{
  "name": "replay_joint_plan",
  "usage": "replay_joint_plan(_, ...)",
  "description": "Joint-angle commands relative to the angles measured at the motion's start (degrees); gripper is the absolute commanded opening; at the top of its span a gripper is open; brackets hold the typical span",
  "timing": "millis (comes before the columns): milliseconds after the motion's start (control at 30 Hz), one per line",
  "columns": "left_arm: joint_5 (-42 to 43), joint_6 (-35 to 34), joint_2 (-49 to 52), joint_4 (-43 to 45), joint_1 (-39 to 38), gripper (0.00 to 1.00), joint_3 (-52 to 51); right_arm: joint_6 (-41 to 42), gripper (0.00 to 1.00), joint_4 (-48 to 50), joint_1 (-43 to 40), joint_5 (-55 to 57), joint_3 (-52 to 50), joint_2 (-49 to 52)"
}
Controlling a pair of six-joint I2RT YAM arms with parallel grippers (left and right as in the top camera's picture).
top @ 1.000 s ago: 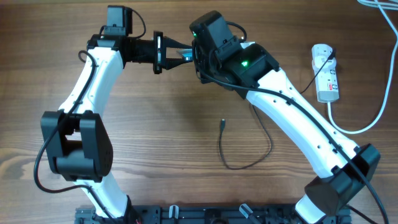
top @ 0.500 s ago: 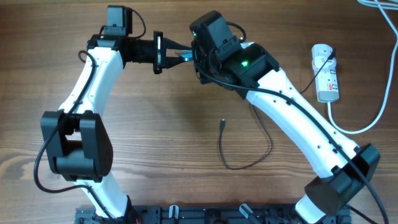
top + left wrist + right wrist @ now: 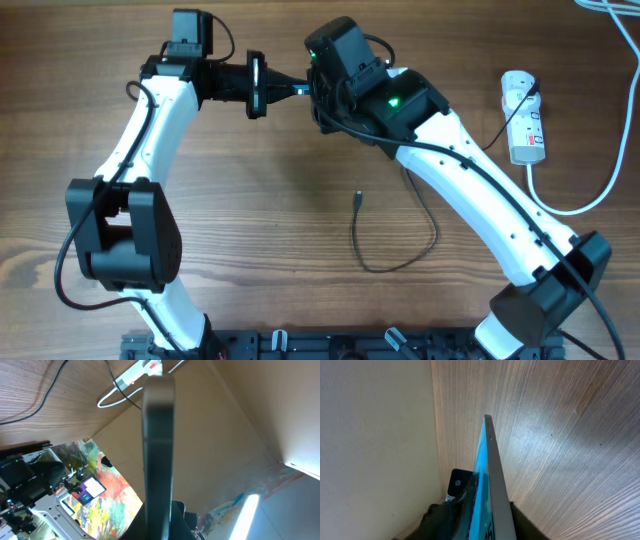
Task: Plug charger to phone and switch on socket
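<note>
The phone (image 3: 299,90) is held off the table at the back, edge-on between both grippers. Only a sliver of its cyan screen shows from overhead. My left gripper (image 3: 287,88) is shut on its left end and my right gripper (image 3: 313,92) is opening around its right end. The left wrist view shows the phone's dark edge (image 3: 159,445) rising from the jaws (image 3: 159,532). The right wrist view shows its cyan face and grey edge (image 3: 491,475) between the fingers (image 3: 490,532). The charger, a thin black cable, lies loose with its plug tip (image 3: 358,197) free at mid-table. The socket (image 3: 525,118) lies at the right.
The socket's white lead (image 3: 590,195) curves along the right edge. The charger's black loop (image 3: 400,262) lies under my right arm. The left wrist view also shows the socket (image 3: 137,371), its white lead (image 3: 112,399) and a black cable (image 3: 30,407).
My left gripper has closed on the phone, and less of the cyan screen shows between the grippers. The cable and socket have not moved.
</note>
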Motion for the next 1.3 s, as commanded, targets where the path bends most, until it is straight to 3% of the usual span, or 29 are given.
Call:
replay_joint_plan(0, 0.74, 0.26, -1.81, 0.20, 0.00, 0.04, 1.01, -2.67, 0.45, 0.17, 0.02, 0.28, 0.90, 0.07)
replay_joint_plan(167, -1.27, 0.28, -1.81, 0.24, 0.07, 0.04, 1.01, -7.69, 0.55, 0.15, -0.55, 3.93, 0.90, -0.09)
replay_joint_plan(267, -4.85, 0.31, -1.81, 0.42, 0.26, 0.04, 1.01, -15.56, 0.67, 0.22, -2.12, 4.37, 0.90, -1.01)
replay_joint_plan(533, -11.17, 6.36, -1.81, 3.21, 2.27, 0.04, 1.01, -48.81, 0.77, -1.42, -13.11, -3.08, 0.90, -6.27)
replay_joint_plan(633, -14.10, 13.81, -1.81, 3.26, 3.08, 0.04, 1.01, -62.14, 0.98, -5.79, -17.35, -7.37, 0.90, -6.82)
replay_joint_plan(667, -15.23, 15.87, -1.81, 3.28, 3.26, 0.04, 1.01, -64.72, 0.99, -7.56, -18.23, -7.91, 0.90, -6.80)
replay_joint_plan(933, -26.27, 27.17, -1.81, 3.41, 3.43, 0.04, 1.01, -78.31, 1.00, -18.84, -19.23, -7.72, -2.32, -5.75)
replay_joint_plan(1267, -33.53, 33.57, -1.81, 2.08, 3.43, 0.04, 1.01, -79.01, 0.99, -16.50, -17.29, -11.37, -19.56, -4.79)
